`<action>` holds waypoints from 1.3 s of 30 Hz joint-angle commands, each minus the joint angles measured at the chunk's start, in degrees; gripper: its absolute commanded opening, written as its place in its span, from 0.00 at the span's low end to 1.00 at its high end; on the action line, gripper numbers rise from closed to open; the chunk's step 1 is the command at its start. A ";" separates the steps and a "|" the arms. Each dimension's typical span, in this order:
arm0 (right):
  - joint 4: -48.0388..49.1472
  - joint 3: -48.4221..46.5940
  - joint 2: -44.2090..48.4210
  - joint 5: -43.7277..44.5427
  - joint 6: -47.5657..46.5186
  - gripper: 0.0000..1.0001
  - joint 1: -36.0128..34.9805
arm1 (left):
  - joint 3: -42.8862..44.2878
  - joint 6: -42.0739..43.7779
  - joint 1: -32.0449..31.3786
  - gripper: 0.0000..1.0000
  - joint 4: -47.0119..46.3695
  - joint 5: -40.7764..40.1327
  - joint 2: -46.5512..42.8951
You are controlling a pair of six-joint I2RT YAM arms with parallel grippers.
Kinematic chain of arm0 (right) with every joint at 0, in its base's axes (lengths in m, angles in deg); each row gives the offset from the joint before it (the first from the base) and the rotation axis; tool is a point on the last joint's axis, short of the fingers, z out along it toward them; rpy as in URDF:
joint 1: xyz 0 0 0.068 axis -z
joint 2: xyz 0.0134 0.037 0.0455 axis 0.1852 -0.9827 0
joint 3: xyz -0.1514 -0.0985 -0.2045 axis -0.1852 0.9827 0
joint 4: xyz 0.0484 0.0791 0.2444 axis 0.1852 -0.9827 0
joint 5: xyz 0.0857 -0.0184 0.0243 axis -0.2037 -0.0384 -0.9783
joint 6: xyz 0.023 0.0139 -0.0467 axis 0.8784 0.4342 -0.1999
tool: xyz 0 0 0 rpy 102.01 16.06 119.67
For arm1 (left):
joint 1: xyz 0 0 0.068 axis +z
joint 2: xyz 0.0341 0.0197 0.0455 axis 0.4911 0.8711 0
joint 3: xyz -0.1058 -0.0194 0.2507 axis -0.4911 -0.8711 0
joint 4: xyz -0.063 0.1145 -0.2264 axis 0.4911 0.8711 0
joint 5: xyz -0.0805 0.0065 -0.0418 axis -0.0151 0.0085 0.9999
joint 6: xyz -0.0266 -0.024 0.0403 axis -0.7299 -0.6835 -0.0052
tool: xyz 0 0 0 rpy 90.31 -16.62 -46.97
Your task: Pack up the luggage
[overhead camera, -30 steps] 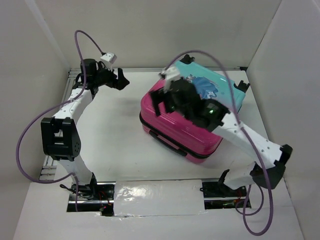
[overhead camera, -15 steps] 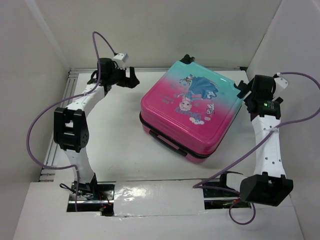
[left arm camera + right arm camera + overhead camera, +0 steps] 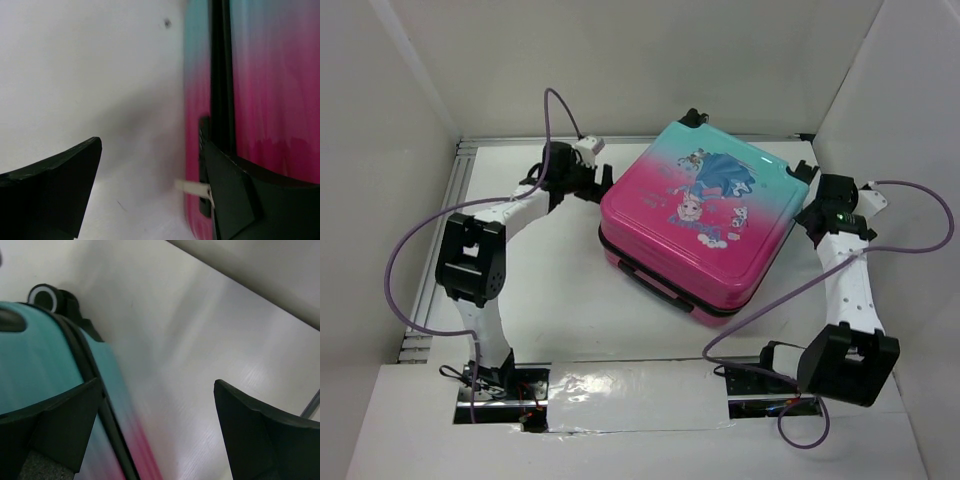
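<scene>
The luggage [image 3: 705, 225] lies flat and closed on the white table, its pink-to-teal princess-print shell facing up. My left gripper [image 3: 602, 184] is open at its far-left edge. In the left wrist view, the left gripper [image 3: 150, 195] has one finger above bare table and the other against the suitcase's side [image 3: 197, 75], by the black zipper seam and a white zipper pull [image 3: 192, 187]. My right gripper [image 3: 809, 212] is open at the right teal corner. In the right wrist view, the right gripper [image 3: 160, 430] has one finger over the teal shell [image 3: 30, 355], near a black wheel [image 3: 45, 296].
White walls enclose the table on the left, back and right. A metal rail [image 3: 430, 290] runs along the left edge. Purple cables [image 3: 410, 250] loop from both arms. Bare table lies left of and in front of the suitcase.
My right arm swung off the top of the suitcase to its right corner. My left arm moved right, from the back-left corner up to the suitcase's left edge.
</scene>
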 commanded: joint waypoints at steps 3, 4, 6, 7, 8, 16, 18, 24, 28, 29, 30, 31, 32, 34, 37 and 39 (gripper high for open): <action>10.43 1.09 -7.96 -8.23 -1.48 1.00 -1.86 | -13.70 1.62 -2.38 0.96 -10.24 11.75 -8.05; 11.23 0.05 -10.50 -8.24 -2.00 1.00 -2.39 | -14.94 2.41 -3.96 0.96 -11.12 13.60 -8.93; 13.34 -1.19 -13.23 -7.72 -2.53 1.00 -5.10 | -16.96 5.31 -6.08 0.96 -11.13 13.61 -10.26; 13.95 -2.41 -15.94 -6.49 -3.05 1.00 -6.25 | -16.97 6.62 -7.91 0.96 -11.74 14.14 -10.95; 15.35 -2.94 -17.36 -6.48 -3.06 1.00 -8.44 | -17.67 6.64 -8.71 0.96 -11.75 14.66 -11.48; 20.54 -11.02 -31.60 -9.37 -4.63 1.00 -14.43 | -23.29 10.59 -18.11 0.95 -11.58 14.59 -17.27; 22.74 -12.78 -35.21 -10.08 -6.13 1.00 -15.93 | -27.50 9.81 -19.79 0.95 -12.53 12.74 -19.56; 25.99 -21.75 -44.88 -16.40 -10.87 1.00 -19.35 | -39.90 6.46 -26.38 0.95 -20.88 10.72 -31.08; 27.93 -26.84 -49.62 -20.71 -14.57 1.00 -23.21 | -41.67 6.46 -30.60 0.95 -20.98 8.79 -33.20; 27.93 -29.55 -51.46 -22.29 -14.57 1.00 -23.75 | -41.67 6.46 -32.00 0.95 -20.45 8.26 -33.20; 27.93 -30.97 -52.35 -23.17 -15.27 1.00 -24.28 | -41.14 6.46 -32.71 0.95 -20.45 7.12 -33.20; 27.93 -32.29 -53.14 -24.22 -15.88 1.00 -25.15 | -40.53 6.46 -33.24 0.95 -20.45 7.11 -32.50; 27.93 -34.92 -54.71 -26.58 -15.89 0.99 -25.68 | -40.52 6.46 -34.20 0.95 -20.45 6.59 -31.80; 27.93 -37.74 -56.39 -29.41 -17.12 0.99 -26.47 | -39.91 5.84 -35.43 0.95 -21.14 5.97 -31.18; 26.88 -44.15 -59.99 -33.27 -18.00 0.97 -27.88 | -39.38 4.00 -37.02 0.95 -23.26 4.13 -29.34; 25.57 -49.69 -62.54 -34.17 -19.13 0.96 -28.59 | -37.63 3.48 -37.55 0.95 -23.88 2.98 -27.67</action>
